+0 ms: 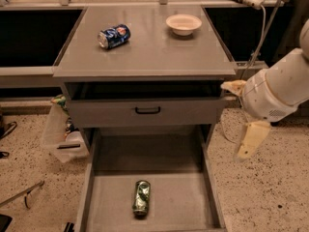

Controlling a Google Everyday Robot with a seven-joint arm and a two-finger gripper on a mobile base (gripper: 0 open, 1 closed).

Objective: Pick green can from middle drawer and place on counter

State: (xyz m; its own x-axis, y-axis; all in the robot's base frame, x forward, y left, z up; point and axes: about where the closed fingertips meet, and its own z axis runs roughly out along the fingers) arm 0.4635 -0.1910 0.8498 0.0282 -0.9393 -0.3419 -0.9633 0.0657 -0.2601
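Note:
The green can [141, 197] lies on its side on the floor of the open middle drawer [188, 197], near the front centre. The counter [145, 47] is the grey cabinet top above it. My gripper [249, 140] hangs from the white arm at the right, outside the drawer's right wall, above the floor and well up and to the right of the can. It holds nothing that I can see.
A blue can [114, 36] lies on its side at the counter's left, and a white bowl [183, 24] stands at its back right. The top drawer [147, 111] with a black handle is slightly open. A plastic bin [60, 134] sits on the floor to the left.

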